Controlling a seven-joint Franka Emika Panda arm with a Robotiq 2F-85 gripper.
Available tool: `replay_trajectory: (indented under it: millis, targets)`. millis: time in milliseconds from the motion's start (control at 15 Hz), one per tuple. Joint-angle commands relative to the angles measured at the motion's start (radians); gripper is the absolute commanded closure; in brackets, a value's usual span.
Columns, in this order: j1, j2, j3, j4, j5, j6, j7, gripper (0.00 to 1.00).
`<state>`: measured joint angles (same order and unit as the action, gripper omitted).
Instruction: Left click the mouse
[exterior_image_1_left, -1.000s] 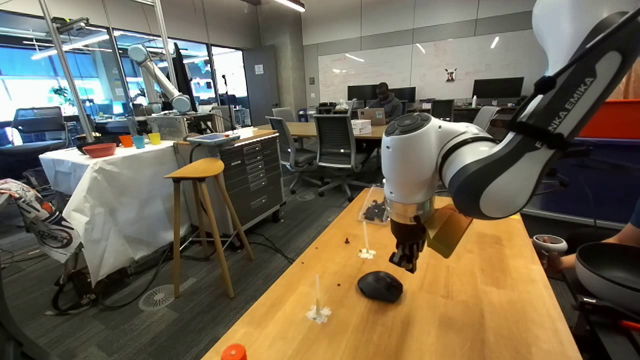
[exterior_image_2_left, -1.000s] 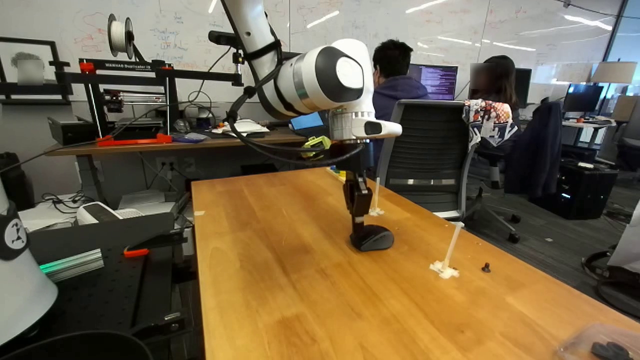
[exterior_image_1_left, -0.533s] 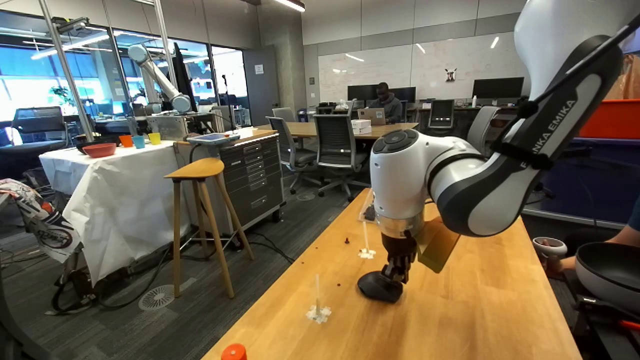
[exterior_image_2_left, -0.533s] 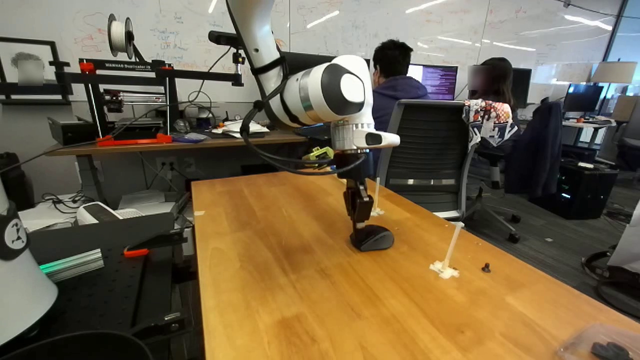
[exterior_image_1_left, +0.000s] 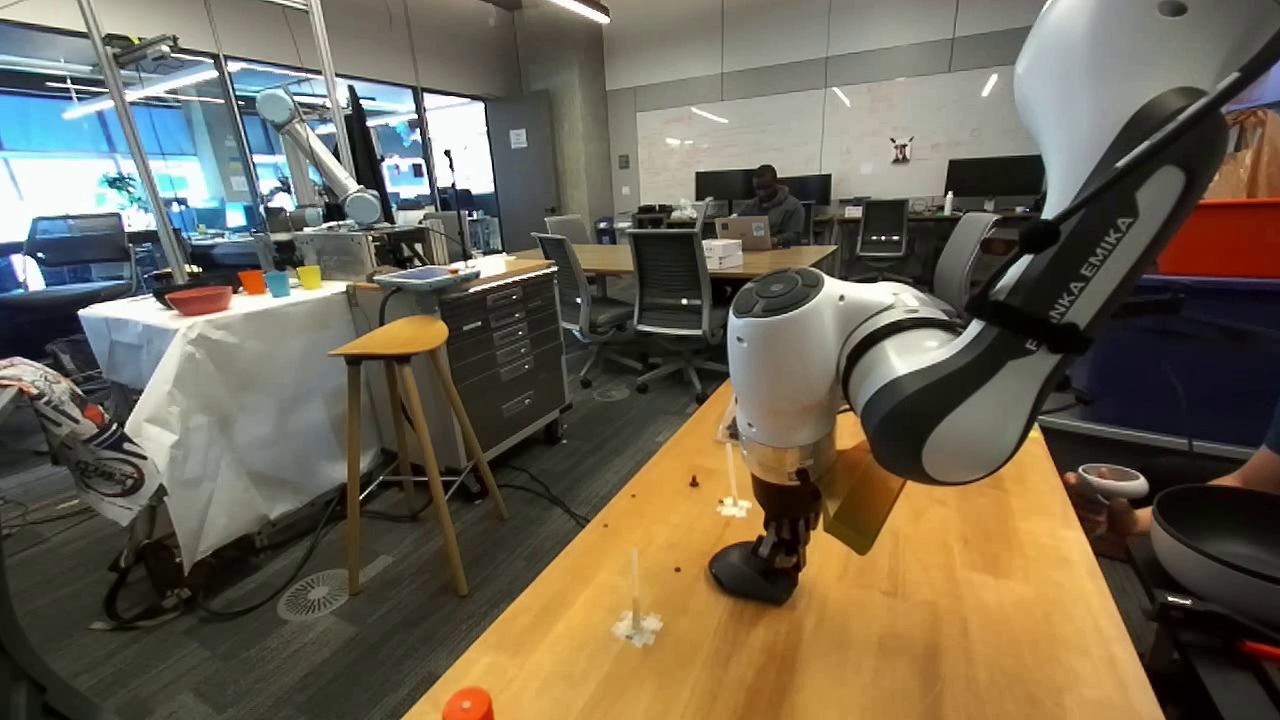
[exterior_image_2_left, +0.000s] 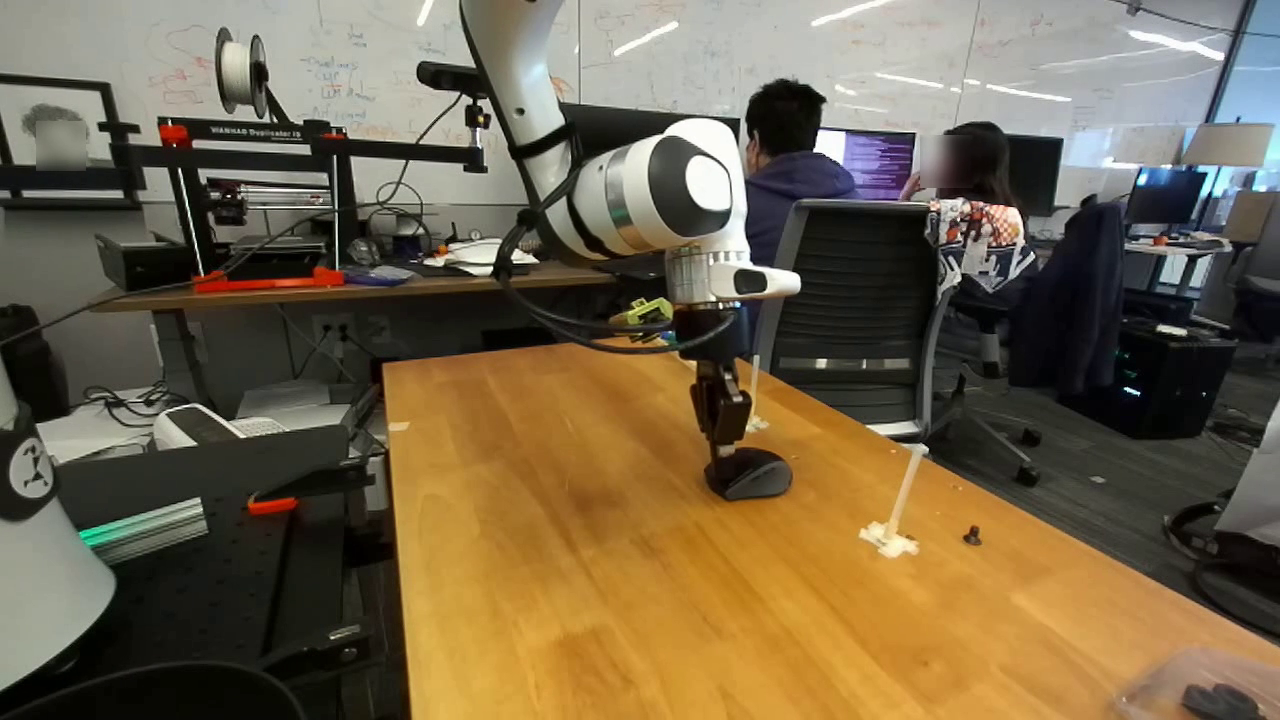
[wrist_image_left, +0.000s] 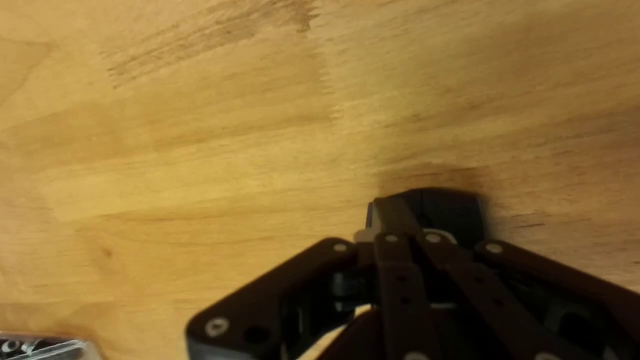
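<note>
The black mouse (exterior_image_1_left: 738, 574) rests on the wooden table (exterior_image_1_left: 930, 600); it also shows in an exterior view (exterior_image_2_left: 765, 476). In the wrist view the mouse (wrist_image_left: 450, 212) is partly covered by my fingers. My gripper (exterior_image_1_left: 776, 556) points down at the mouse, also in an exterior view (exterior_image_2_left: 722, 462). In the wrist view the gripper (wrist_image_left: 397, 212) has its fingers together with nothing between them. The fingertips sit over the left part of the mouse's front, left of the seam and wheel. They appear to touch the mouse's top; the exact contact is hidden.
Two thin upright white sticks are taped to the table (exterior_image_1_left: 635, 600) (exterior_image_1_left: 731, 480). A small dark screw (exterior_image_2_left: 972, 536) lies near one stick. A clear box of dark pieces (exterior_image_2_left: 1190, 685) is at the table's edge. An orange cap (exterior_image_1_left: 468, 704) stands at the near edge.
My gripper has come down onto the mouse from above. In the last half second the mouse has shifted slightly, leftward in one exterior view and rightward in the opposite camera's view.
</note>
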<state>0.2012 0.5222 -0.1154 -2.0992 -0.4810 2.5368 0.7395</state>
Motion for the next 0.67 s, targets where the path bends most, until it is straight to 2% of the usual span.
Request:
replay_trajectory:
  millis: [0,400,600]
  targets:
    - [0.025,-0.011,-0.02,0.006,0.021,0.005,-0.008,1.0]
    - [-0.003,-0.125,0.022,-0.04,0.111,-0.027,-0.097,0.98]
    - [-0.019,-0.208,0.057,-0.051,0.198,-0.073,-0.186,0.98]
